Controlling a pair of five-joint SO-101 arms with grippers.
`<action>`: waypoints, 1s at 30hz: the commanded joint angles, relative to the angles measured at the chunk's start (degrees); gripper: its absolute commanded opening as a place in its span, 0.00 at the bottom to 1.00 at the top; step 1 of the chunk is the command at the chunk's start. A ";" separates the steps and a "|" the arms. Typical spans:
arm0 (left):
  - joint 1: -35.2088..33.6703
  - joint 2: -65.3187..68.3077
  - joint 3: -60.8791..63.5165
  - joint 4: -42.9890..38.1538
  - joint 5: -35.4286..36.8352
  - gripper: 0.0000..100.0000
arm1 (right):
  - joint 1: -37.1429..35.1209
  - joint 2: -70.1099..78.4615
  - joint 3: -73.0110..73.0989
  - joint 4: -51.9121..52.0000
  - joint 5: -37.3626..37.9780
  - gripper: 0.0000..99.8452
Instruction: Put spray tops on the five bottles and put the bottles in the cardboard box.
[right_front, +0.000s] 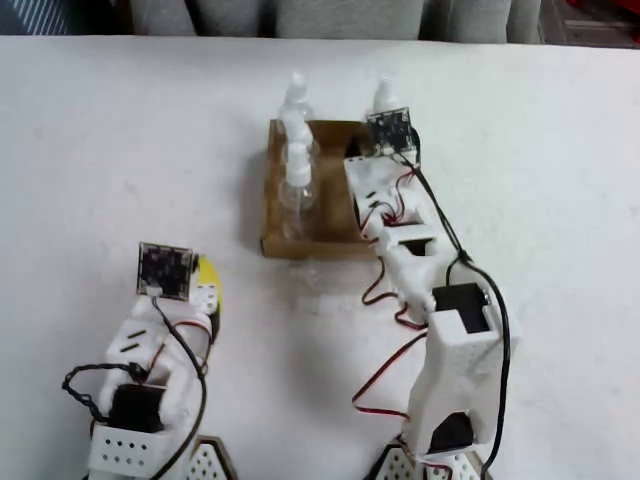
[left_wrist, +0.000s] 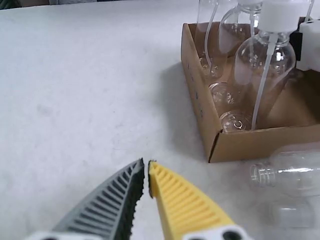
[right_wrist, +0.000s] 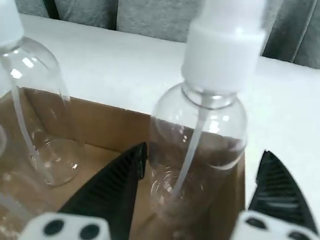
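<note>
The cardboard box (right_front: 272, 215) stands mid-table. Three clear bottles with white spray tops (right_front: 297, 165) stand in a row along one side of it. A fourth capped bottle (right_wrist: 200, 135) stands in the far corner of the box, between the black fingers (right_wrist: 112, 192) of my open right gripper (right_wrist: 205, 152); a gap shows on each side. An uncapped clear bottle (left_wrist: 292, 172) lies on the table just outside the box's near wall (left_wrist: 260, 142). My left gripper (left_wrist: 145, 167) is shut on nothing, low over the bare table, short of the box.
The right arm (right_front: 400, 240) stretches along the box's right side, its red and black wires trailing over the table. Grey chairs line the table's far edge. Open white tabletop (right_front: 120, 150) spreads to the left of the box.
</note>
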 joint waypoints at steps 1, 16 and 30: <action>-0.31 -0.75 -0.18 0.00 -0.62 0.02 | 0.13 -2.24 -0.44 -0.84 0.26 0.29; -0.31 -0.75 -0.18 0.00 -0.62 0.02 | -1.01 -5.85 -0.44 -0.75 0.09 0.29; -0.31 -0.75 -0.18 -0.09 -0.62 0.02 | -1.01 -17.54 7.38 -0.84 -2.99 0.29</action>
